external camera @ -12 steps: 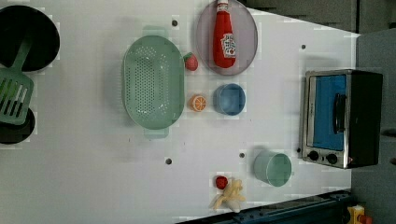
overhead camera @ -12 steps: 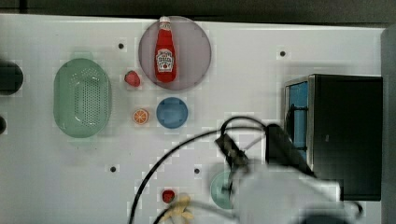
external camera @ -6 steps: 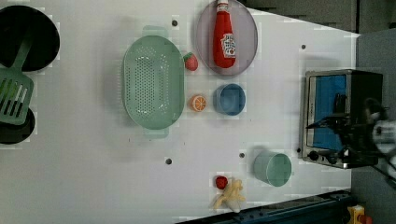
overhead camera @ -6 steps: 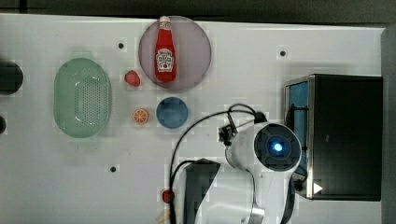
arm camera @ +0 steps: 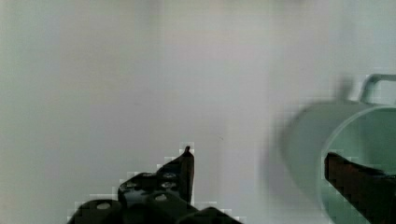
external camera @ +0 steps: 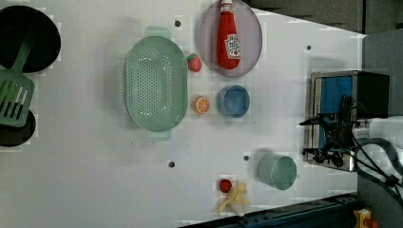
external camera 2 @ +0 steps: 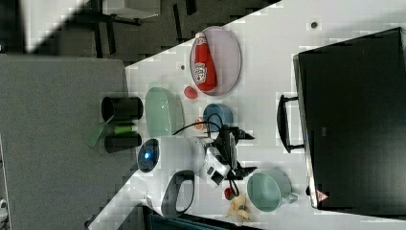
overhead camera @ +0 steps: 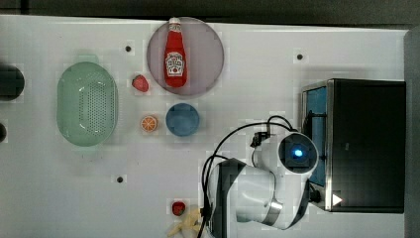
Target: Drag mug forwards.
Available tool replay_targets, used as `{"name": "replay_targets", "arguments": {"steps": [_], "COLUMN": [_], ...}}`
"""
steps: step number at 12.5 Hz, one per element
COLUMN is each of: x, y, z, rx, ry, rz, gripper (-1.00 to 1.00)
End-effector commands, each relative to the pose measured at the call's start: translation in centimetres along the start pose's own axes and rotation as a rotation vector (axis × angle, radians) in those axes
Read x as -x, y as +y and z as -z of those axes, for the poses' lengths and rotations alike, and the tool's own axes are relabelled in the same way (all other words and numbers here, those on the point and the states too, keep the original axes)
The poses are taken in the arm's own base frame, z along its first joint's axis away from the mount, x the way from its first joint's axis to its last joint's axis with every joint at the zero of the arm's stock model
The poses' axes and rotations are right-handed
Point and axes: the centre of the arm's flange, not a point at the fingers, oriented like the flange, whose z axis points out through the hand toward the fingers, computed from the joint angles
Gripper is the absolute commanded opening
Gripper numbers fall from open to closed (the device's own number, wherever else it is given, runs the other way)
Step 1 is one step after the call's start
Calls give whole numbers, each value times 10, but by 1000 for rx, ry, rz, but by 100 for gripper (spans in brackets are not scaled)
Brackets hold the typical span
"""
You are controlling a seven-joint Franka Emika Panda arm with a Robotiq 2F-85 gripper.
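Open tool poised beside the mug

The tool [external camera 2: 239, 152] hangs with jaws spread wide, above and to one side of the mug [external camera 2: 266, 190], which stands upright near the desk [external camera: 85, 185] edge beside the toaster oven [external camera 2: 354, 120]; a fast or off-centre push could tip it.

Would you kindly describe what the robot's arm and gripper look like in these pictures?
The arm has rounded white segments with black joint sections, and a round end cap with a glowing blue light. Black cables loop from its base to the wrist. The gripper is black, with two slim pointed fingers and small screws on their mounts.
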Motion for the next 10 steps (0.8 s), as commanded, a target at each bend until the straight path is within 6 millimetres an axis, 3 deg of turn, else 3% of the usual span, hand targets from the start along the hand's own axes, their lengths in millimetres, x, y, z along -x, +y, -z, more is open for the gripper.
{"name": "replay_targets", "arguments": {"steps": [1,6,10], "x": [12,17,27], "y": [-12,-16,-18], "z": [-19,-59,-69], "rx": [-19,10,23], "ry": [24,31,30], "rz": [-91,-134,-142], "gripper": [100,93,-5]}}
